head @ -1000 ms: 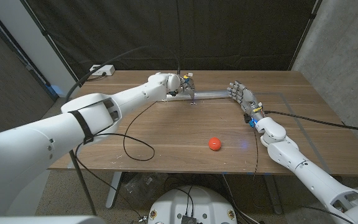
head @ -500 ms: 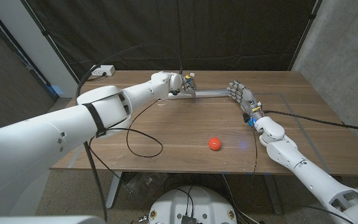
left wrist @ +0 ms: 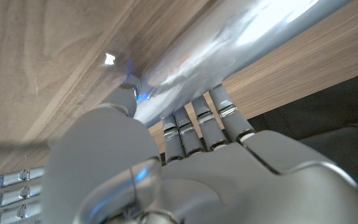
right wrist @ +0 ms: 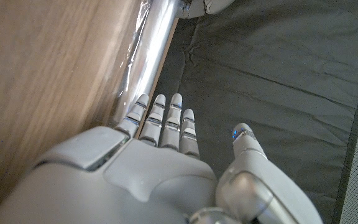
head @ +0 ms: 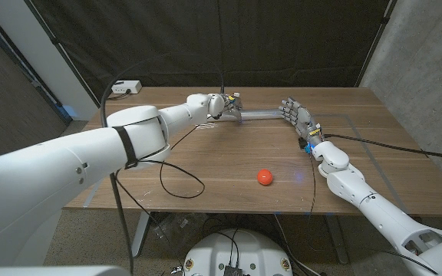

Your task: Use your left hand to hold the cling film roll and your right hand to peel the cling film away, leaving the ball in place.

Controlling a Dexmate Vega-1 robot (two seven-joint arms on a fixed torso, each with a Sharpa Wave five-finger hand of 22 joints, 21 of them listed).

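Left hand on roll, right hand open at its other end.
Your left hand [head: 225,106] grasps the cling film roll [head: 258,115] at the table's [head: 167,153] 12 o'clock; its long axis runs 9-to-3. Your right hand [head: 299,119], fingers spread and empty, sits at the 3 o'clock end, nearest the film. Ball [head: 265,177] lies well apart at 6.

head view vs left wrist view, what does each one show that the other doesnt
Head view alone: the orange ball near the table's front edge, apart from both hands, the right hand with fingers spread at the roll's right end, and a power strip at the far left corner.

Left wrist view alone: the left hand's fingers wrapped around the roll, close up.

Both: the cling film roll on the wooden table, gripped by the left hand.
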